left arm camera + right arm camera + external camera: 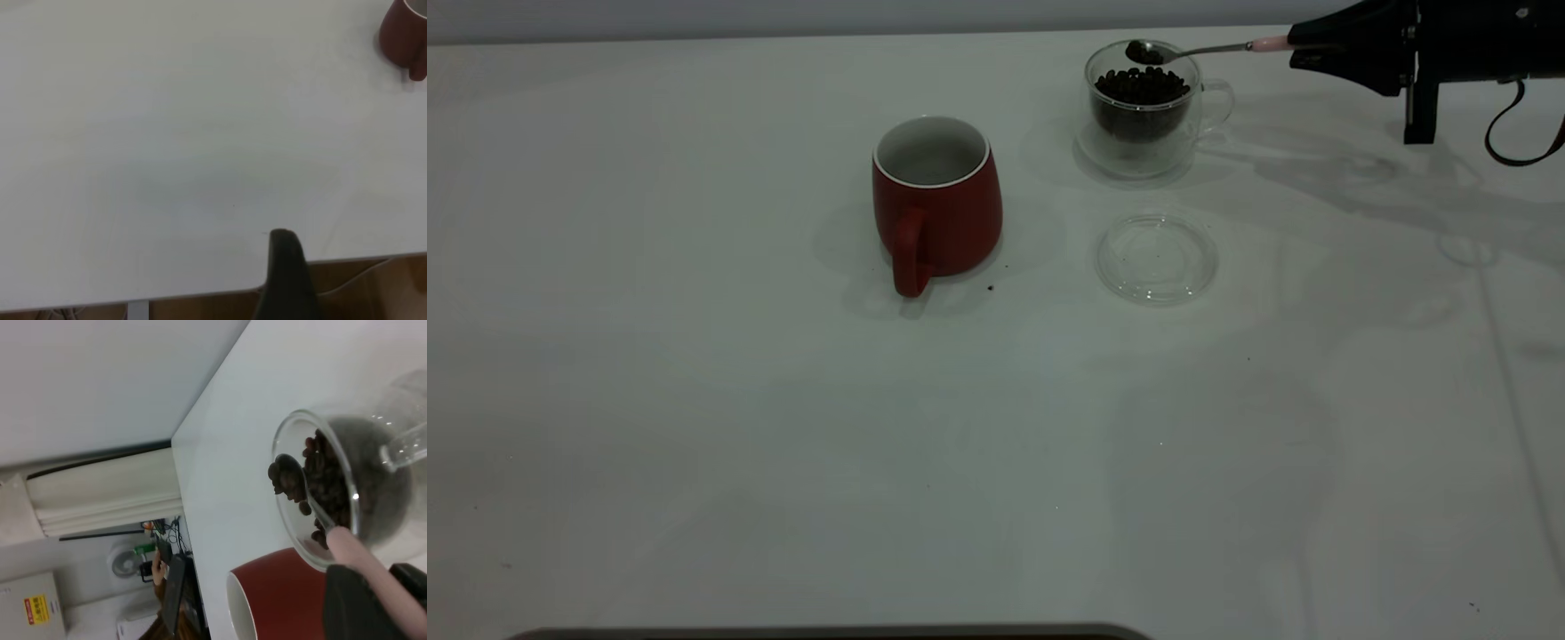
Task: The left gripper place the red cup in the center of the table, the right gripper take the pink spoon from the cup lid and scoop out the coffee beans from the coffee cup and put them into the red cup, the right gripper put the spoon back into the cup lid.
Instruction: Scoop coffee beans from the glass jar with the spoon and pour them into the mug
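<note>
The right gripper, clamped on the pink spoon, holds its bean-filled bowl just above the coffee cup. The red cup stands mid-table, beside the lid.

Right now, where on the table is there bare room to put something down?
The table is bare across its near half and left of the red cup. It is crowded far right: coffee cup, cup lid, and right gripper holding the pink spoon.
</note>
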Tool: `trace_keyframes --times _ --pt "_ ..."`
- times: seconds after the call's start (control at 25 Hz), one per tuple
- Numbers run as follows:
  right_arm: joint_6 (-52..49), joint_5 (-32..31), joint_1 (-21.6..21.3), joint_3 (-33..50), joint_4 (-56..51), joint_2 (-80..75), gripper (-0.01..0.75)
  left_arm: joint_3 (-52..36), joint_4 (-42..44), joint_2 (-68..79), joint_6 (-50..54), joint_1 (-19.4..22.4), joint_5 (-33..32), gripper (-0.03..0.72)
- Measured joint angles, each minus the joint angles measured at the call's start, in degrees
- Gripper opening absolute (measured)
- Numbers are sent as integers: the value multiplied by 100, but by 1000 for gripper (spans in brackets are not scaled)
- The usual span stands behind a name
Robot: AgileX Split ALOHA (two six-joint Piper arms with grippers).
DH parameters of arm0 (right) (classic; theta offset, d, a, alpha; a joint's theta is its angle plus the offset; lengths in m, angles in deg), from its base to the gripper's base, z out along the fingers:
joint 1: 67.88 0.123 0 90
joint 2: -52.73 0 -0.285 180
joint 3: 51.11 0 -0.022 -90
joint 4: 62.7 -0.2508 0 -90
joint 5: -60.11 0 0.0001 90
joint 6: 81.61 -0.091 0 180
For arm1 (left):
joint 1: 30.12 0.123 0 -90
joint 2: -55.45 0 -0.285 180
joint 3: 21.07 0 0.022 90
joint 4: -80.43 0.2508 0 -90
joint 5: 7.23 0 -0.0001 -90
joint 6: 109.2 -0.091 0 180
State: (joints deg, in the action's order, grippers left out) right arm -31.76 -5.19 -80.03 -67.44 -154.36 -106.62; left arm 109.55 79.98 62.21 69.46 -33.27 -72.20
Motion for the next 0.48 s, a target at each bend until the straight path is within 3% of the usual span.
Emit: trace_keyframes --times 0.48 --pt "-43 0 224 0 169 155 110 0 0 0 0 0 0 588"
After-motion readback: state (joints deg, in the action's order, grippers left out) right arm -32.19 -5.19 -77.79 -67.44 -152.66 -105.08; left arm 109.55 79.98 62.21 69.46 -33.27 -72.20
